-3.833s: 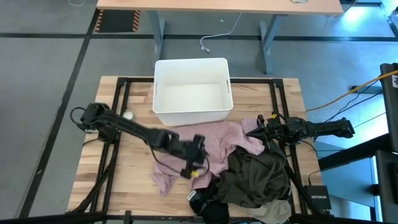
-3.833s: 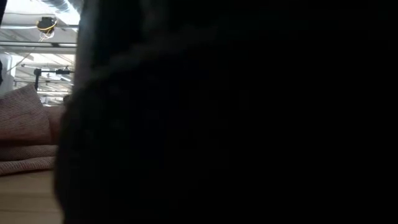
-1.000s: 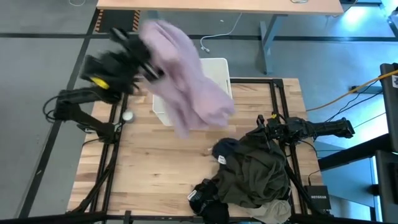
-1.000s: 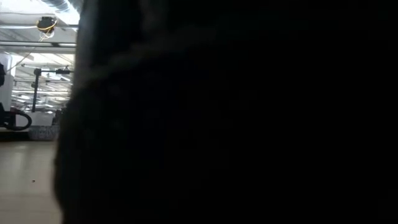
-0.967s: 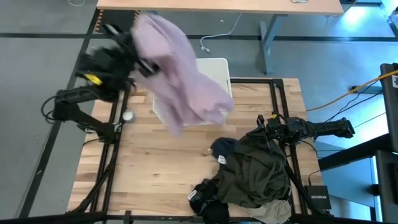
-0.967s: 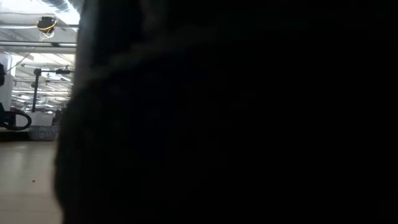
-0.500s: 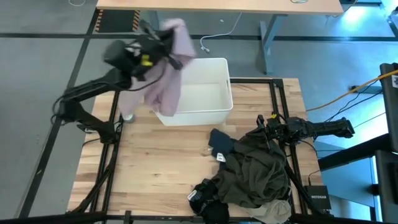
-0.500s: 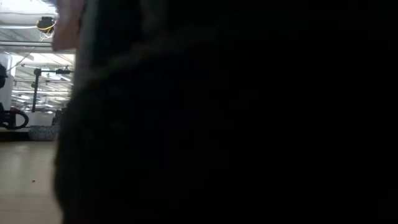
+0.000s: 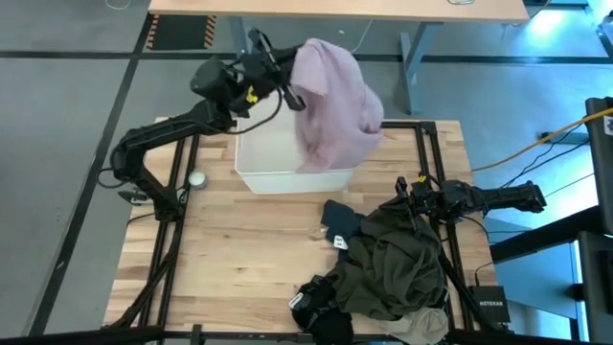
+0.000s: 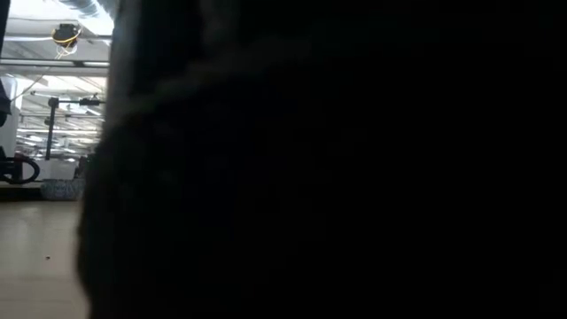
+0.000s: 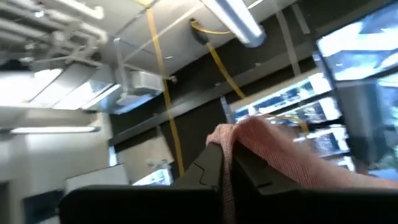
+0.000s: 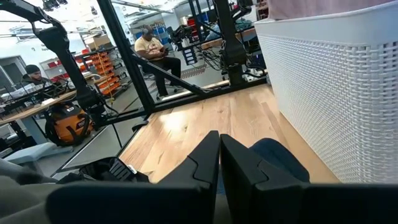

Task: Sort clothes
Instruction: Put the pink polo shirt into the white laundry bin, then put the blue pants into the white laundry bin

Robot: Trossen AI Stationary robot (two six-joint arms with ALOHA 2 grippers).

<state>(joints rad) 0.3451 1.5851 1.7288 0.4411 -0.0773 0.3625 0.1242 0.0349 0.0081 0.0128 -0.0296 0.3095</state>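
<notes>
High view: left gripper [image 9: 283,84] raised over the far left corner of the white bin [image 9: 257,158], fingers closed on one edge of the pink garment [image 9: 335,91]. Garment hanging free above the bin's right half, draped past the far rim and the right wall. Left wrist view: pink fabric [image 11: 273,149] pinched in the narrow slit between the two dark fingers [image 11: 208,171], ceiling ducts behind.

Right gripper [image 9: 402,198] raised at the table's right side, held still above the edge of the clothes pile, fingers pressed together with nothing visibly between them in the right wrist view [image 12: 219,155].

Olive green garment [image 9: 393,268] heaped on the near right part of the wooden table [image 9: 230,259]. Navy garment [image 9: 340,222] at its left edge, near the bin's front wall. Black garment [image 9: 316,311] and beige-grey garment [image 9: 421,326] at the near edge.

Low view: mostly blocked by dark fabric [image 10: 337,177].
</notes>
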